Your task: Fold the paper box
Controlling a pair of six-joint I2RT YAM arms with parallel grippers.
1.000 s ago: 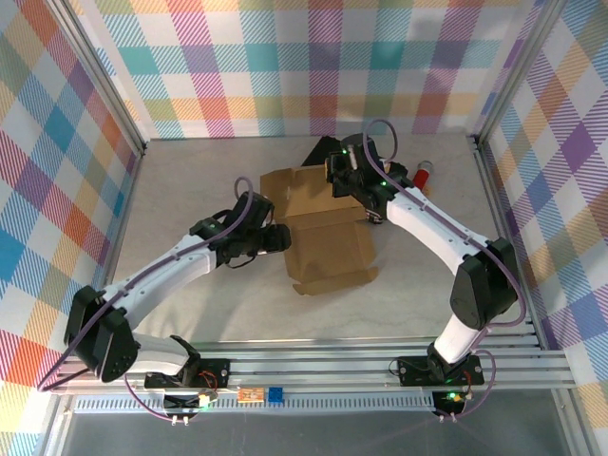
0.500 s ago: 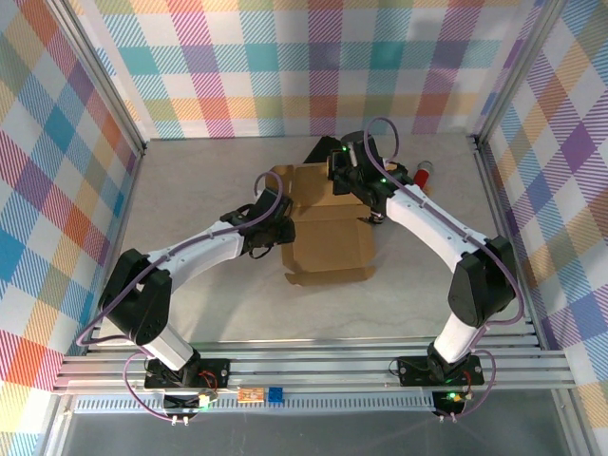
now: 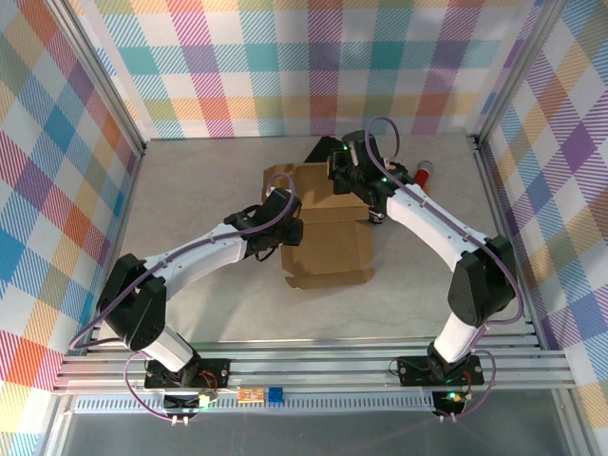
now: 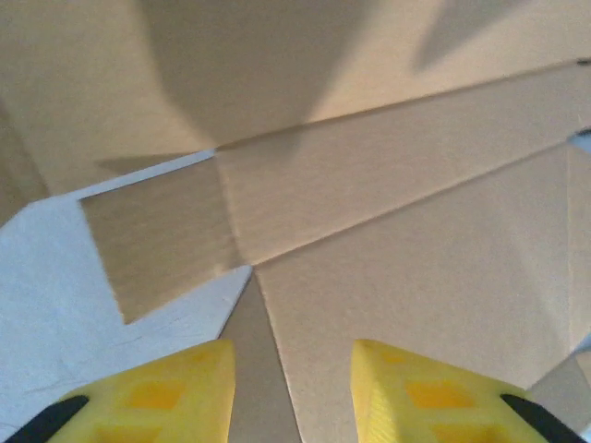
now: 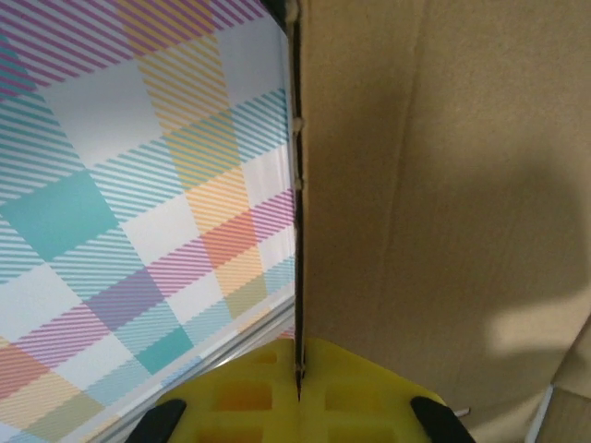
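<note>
Paper box [image 3: 328,233] sits centre of the counter [image 3: 190,199], its far edge pinched in the closed right tool [image 5: 297,392]. Left tool [image 4: 291,365] is open at the box's left side, holding nothing. A push there could skid the sheet or tear it from that pinch.

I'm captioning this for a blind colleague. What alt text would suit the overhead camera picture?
Two white robot arms work a brown paper box lying partly folded on a grey table: the right gripper pinches its far panel, while the left gripper, open, sits at its left edge. Pastel plaid walls surround the table.
</note>
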